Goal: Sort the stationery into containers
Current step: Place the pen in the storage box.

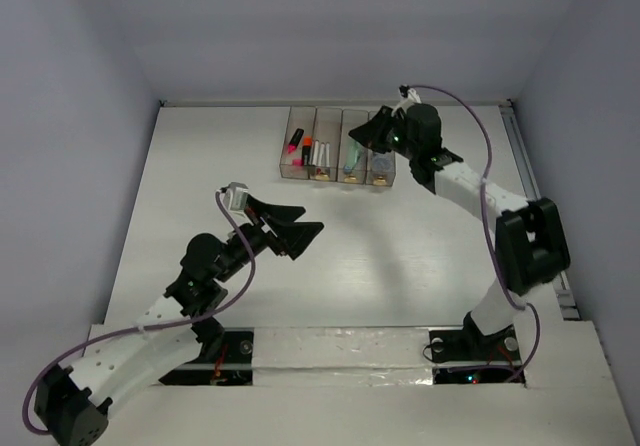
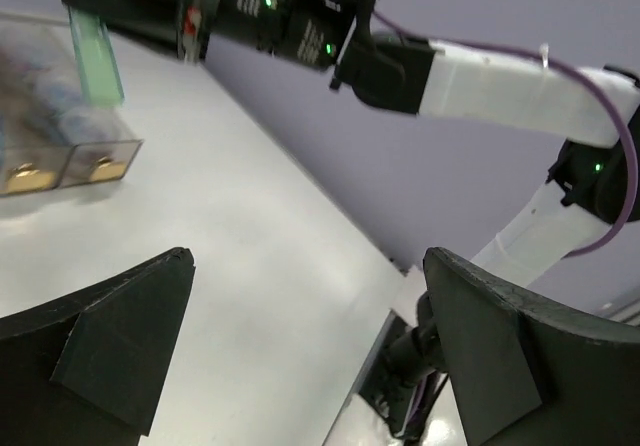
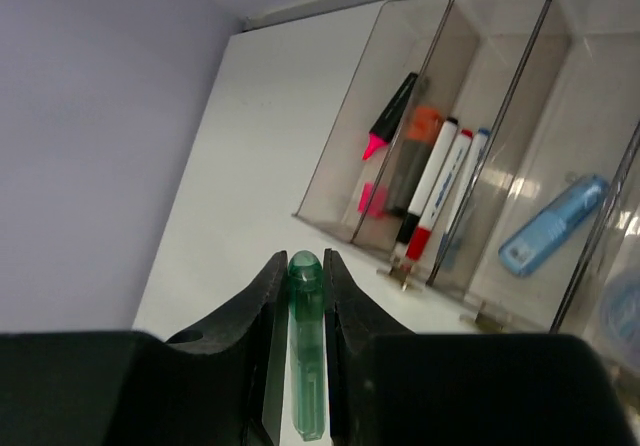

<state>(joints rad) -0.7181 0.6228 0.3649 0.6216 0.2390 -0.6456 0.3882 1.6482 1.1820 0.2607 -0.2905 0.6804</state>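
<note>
Jaws of the right tool (image 3: 303,264) pinch a pale green marker (image 3: 306,366); left tool (image 1: 308,220) gapes wide, empty.

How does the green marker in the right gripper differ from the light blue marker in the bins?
Colour: the green marker is pale green, while the light blue marker is light blue. State: the green marker is clamped between the fingers of the right gripper, while the light blue marker lies free. Place: the green marker is held off the table, and the light blue marker rests slanted on the floor of a bin. Both are short, thick markers of similar shape.
</note>
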